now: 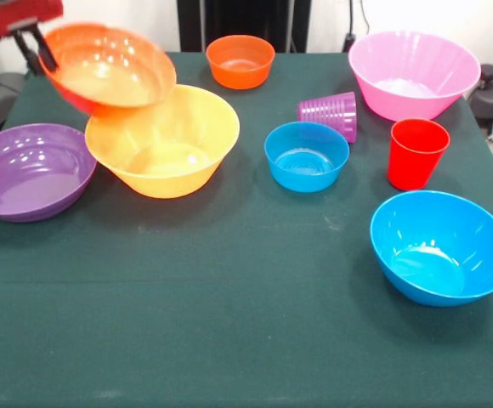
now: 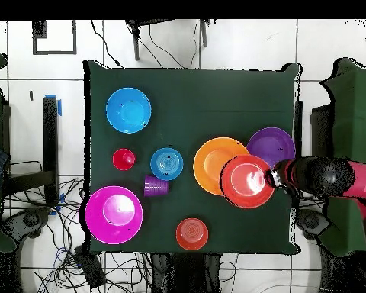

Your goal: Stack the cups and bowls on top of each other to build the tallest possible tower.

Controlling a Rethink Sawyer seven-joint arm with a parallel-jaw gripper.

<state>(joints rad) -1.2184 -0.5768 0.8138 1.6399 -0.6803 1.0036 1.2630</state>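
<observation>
While the claw [image 1: 44, 53] is closed on the rim of the red-orange bowl [image 1: 110, 68], that bowl is held tilted in the air, overlapping the large orange bowl [image 1: 166, 140] from above. A purple bowl [image 1: 30, 170] is seen just beside the large orange one on the green desk [image 1: 229, 323]. Apart from these, a small blue bowl [image 1: 306, 155], a purple cup [image 1: 331, 113] lying on its side, a red cup [image 1: 415, 151], a pink bowl [image 1: 412, 72], a small orange bowl [image 1: 240, 60] and a large blue bowl [image 1: 442, 246] are spread out.

At upper left of the front view, a medium shallow red-orange plastic bowl [image 1: 108, 66] hangs tilted above the large orange plastic bowl [image 1: 163, 140]; a purple ribbed plastic cup [image 1: 330, 113] lies toppled centre-right.
</observation>
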